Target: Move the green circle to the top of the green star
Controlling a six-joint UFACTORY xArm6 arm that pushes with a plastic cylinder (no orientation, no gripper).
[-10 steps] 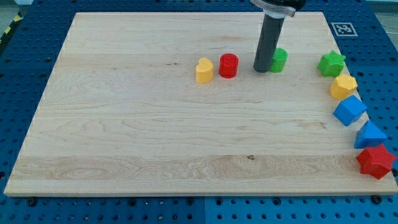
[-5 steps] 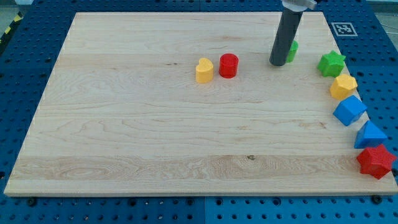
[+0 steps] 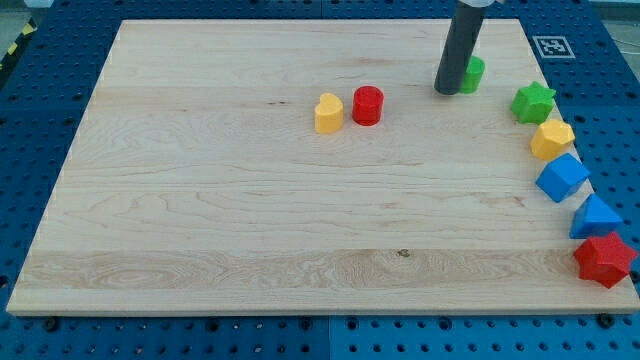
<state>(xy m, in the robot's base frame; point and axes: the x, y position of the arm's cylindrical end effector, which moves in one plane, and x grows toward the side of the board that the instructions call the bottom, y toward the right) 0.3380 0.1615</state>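
Green circle (image 3: 473, 73) sits touching my tip (image 3: 447, 92), on its right side. Green star (image 3: 533, 102) is near, lower right of it. I have no jaws, just a rod.

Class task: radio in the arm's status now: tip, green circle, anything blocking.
My tip against green circle's left side. Green star lies right and lower. Path between clear.

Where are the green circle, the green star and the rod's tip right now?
green circle (image 3: 473, 74), camera view, its visible right side.
green star (image 3: 534, 102), camera view, its top face.
my tip (image 3: 447, 91), camera view, rod's bottom end, left of the circle.
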